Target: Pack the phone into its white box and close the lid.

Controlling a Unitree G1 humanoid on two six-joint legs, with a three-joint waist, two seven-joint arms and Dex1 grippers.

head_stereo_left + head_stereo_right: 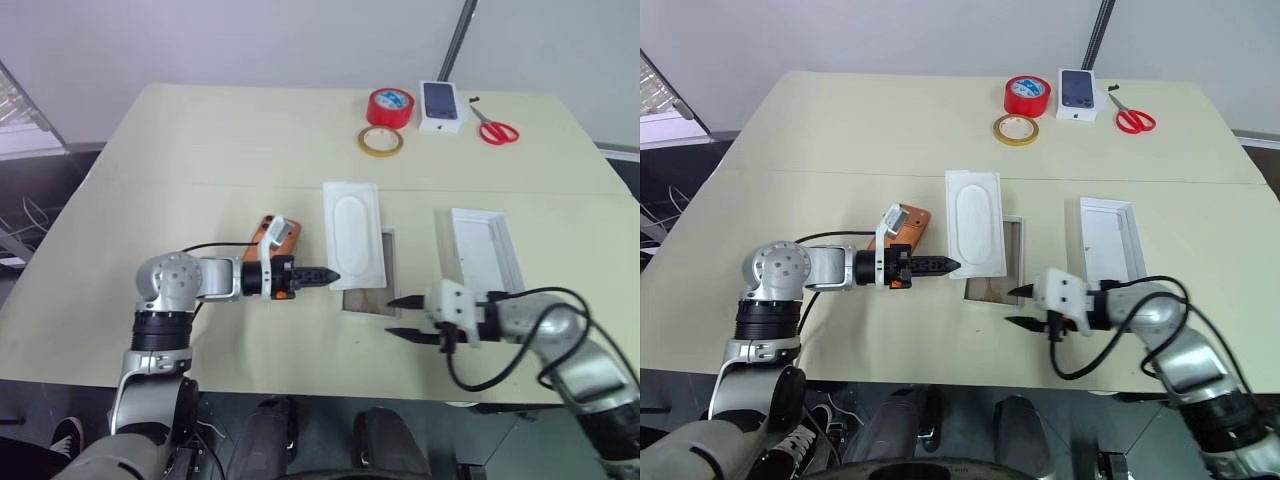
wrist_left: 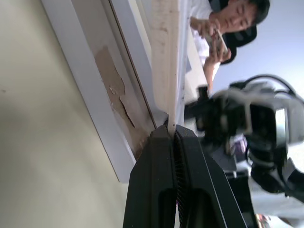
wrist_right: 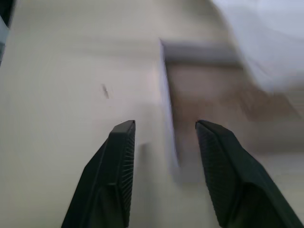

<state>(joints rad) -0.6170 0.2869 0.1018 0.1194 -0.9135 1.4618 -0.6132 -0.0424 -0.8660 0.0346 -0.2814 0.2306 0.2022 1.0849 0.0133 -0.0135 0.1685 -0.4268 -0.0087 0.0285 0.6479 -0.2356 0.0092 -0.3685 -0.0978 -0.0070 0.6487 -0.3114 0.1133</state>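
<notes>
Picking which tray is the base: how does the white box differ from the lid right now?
The white box has a brownish floor; the lid is white throughout. The box is partly covered by the flat insert; the lid lies uncovered, apart to its right. Both are shallow rectangular trays.

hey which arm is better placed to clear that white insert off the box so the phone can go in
Left, probably. The left claw is shut on the left edge of the white insert, which lies partly over the white box. The right claw stands open beside the box's near corner, holding nothing.

orange phone (image 1: 272, 236) left of half-covered white box (image 1: 366, 297) — lid (image 1: 486, 246) lies right, open side up.
</notes>
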